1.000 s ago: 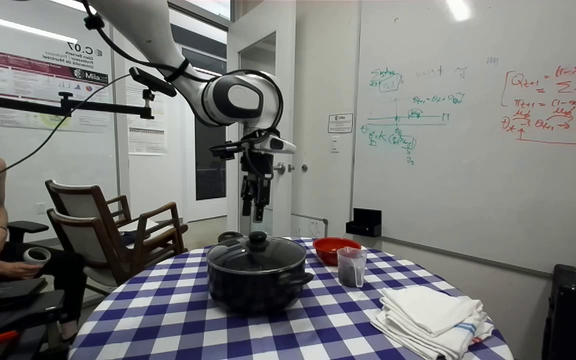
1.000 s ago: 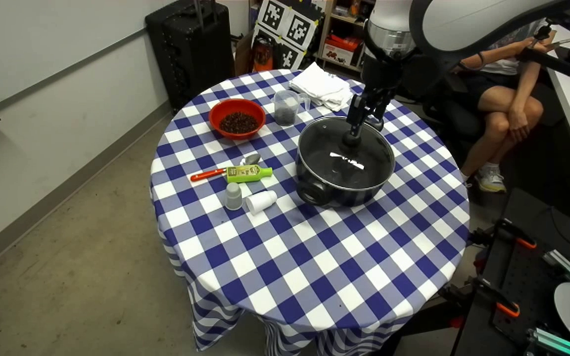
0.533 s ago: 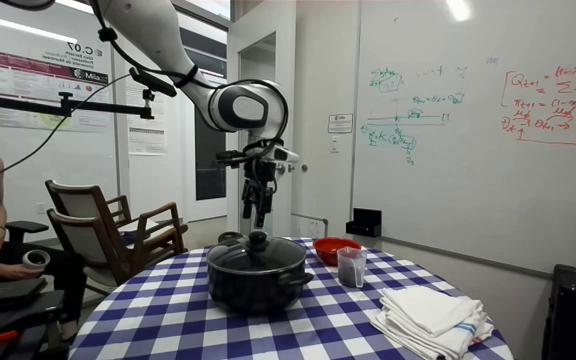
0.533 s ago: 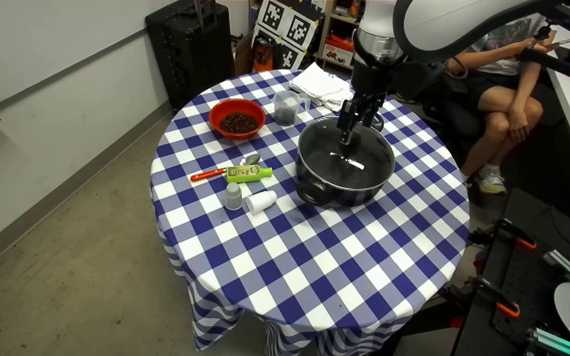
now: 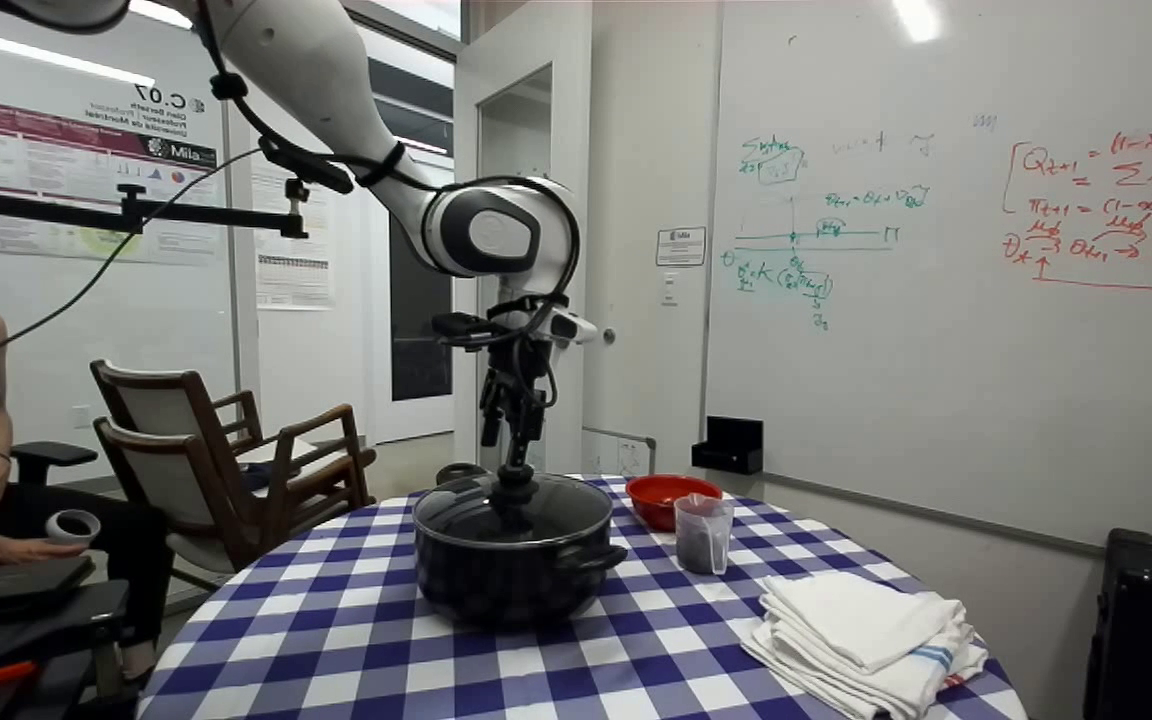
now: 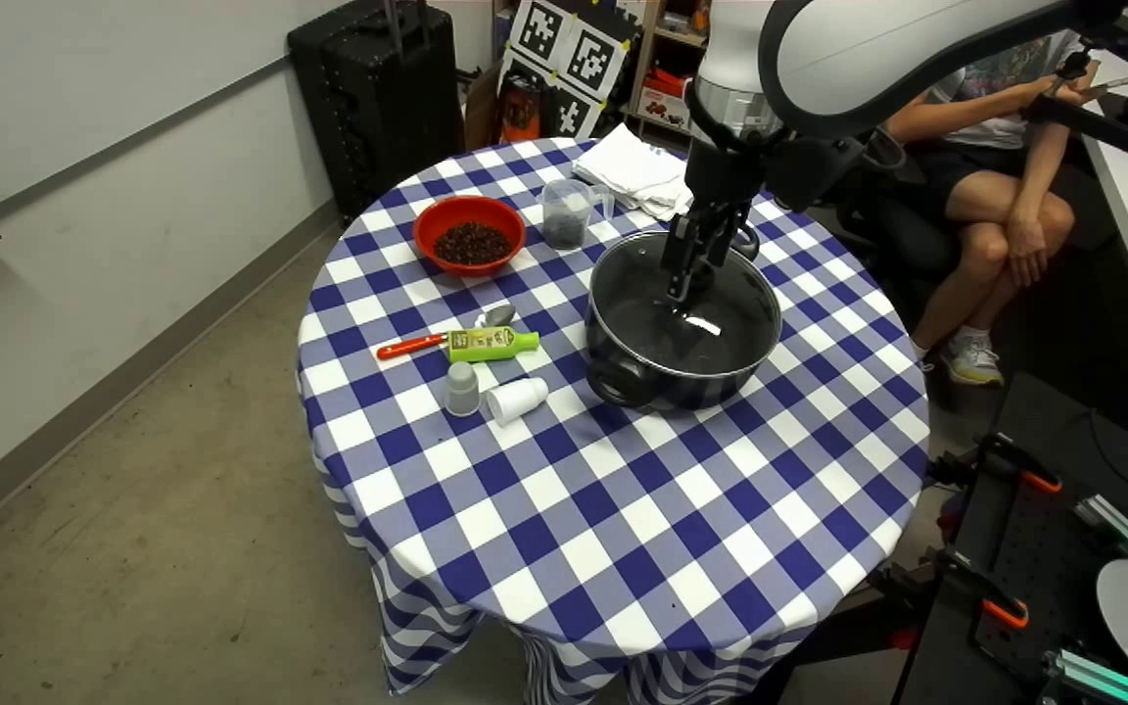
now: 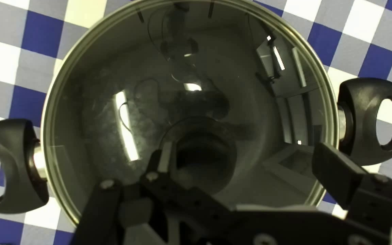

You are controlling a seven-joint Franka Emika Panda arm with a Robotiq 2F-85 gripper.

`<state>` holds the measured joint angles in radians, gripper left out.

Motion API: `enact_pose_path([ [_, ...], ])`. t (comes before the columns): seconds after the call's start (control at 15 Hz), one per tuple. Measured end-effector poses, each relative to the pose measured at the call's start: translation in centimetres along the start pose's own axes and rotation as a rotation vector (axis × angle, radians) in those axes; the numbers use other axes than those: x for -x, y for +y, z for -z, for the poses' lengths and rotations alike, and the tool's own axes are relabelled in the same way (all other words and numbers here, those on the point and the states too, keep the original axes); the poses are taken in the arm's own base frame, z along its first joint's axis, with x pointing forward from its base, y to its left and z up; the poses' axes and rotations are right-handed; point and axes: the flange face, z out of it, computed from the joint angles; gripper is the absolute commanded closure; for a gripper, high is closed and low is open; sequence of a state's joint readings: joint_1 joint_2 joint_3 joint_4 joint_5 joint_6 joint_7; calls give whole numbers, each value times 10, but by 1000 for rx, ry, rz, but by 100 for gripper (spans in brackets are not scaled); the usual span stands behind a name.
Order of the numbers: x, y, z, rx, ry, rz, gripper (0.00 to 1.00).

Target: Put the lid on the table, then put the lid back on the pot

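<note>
The lid [image 7: 107,75] caps the pot [image 5: 501,585] on the surface [image 6: 623,529]; just above it the claw [image 7: 245,152] spans wide, holding nothing, presumably so its fingers [image 7: 335,167] can straddle the knob [image 7: 206,158] for lifting.

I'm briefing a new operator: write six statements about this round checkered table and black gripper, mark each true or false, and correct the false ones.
The round dark-glass lid covers the squat black pot. True.
The black two-fingered gripper is over the lid. True.
The gripper is shut. False: it is open.
The clear plastic handled jug is beside the round red bowl. True.
The bowl is empty. False: small dark pieces lie in it.
The jug lies tipped over. False: it stands upright.
</note>
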<state>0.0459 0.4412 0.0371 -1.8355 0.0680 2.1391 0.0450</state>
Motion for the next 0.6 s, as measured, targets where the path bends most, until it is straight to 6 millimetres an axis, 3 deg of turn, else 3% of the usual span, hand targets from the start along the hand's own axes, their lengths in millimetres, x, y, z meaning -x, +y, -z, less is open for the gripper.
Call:
enact_pose_path([
  [0.6,-12,24,-8,76,10,-11,0],
])
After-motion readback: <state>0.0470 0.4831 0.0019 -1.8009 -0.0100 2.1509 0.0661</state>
